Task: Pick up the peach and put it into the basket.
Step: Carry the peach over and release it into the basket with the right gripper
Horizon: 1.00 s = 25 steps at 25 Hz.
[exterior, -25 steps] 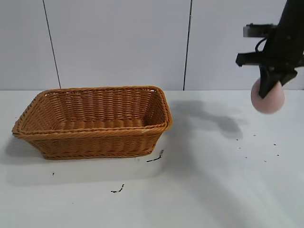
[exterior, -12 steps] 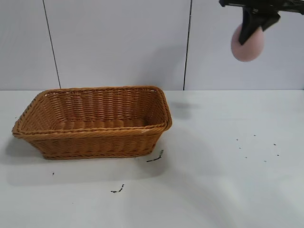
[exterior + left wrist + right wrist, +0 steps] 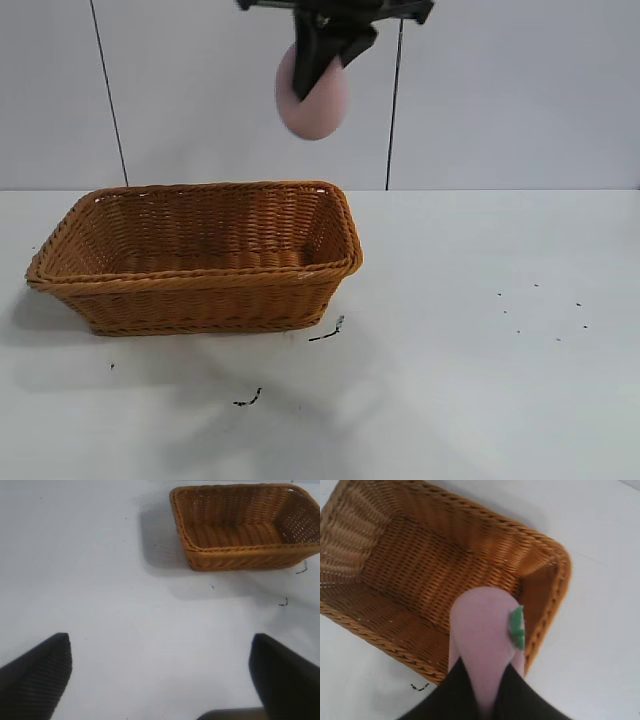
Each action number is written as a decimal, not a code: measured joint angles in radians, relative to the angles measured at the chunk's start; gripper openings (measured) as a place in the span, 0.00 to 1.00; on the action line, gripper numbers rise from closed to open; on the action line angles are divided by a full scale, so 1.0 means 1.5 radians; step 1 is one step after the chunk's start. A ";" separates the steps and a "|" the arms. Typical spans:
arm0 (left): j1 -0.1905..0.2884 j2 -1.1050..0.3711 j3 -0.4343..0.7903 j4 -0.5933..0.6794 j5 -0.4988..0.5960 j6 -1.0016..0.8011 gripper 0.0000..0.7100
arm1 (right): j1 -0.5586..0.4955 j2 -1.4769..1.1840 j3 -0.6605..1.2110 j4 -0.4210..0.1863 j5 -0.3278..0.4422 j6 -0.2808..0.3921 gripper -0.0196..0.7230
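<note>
**Peach carried over the basket**

We hold the small pale pink, matte, rounded peach (image 3: 311,92) clamped in the right gripper (image 3: 325,55) jaws, high above the right end of the large orange-brown woven wicker basket (image 3: 200,285) on the white bench (image 3: 480,380). Next, we judge, lower and release. The left gripper (image 3: 160,680) idles, jaws apart.

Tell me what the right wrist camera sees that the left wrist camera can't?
Only the right wrist view shows the peach, with a small green leaf, pinched in the right gripper above the basket's inside. Only the left wrist view shows the left gripper, its fingers wide apart over bare table, far from the basket. Both show the basket with nothing in it.
</note>
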 joint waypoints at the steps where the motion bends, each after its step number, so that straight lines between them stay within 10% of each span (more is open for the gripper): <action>1: 0.000 0.000 0.000 0.000 0.000 0.000 0.98 | 0.011 0.016 0.000 0.000 -0.013 0.000 0.01; 9: 0.000 0.000 0.000 0.000 0.000 0.000 0.98 | 0.035 0.148 0.000 0.002 -0.172 0.000 0.01; 16: 0.000 0.000 0.000 0.000 0.000 0.000 0.98 | 0.035 0.206 0.000 -0.007 -0.207 0.024 0.03; 19: 0.000 0.000 0.000 0.000 0.000 0.000 0.98 | 0.035 0.206 0.000 -0.007 -0.204 0.028 0.28; 22: 0.000 0.000 0.000 0.000 0.000 0.000 0.98 | 0.035 0.206 -0.001 -0.007 -0.201 0.024 0.74; 25: 0.000 0.000 0.000 0.000 0.000 0.000 0.98 | 0.035 0.206 -0.019 -0.008 -0.184 0.024 0.92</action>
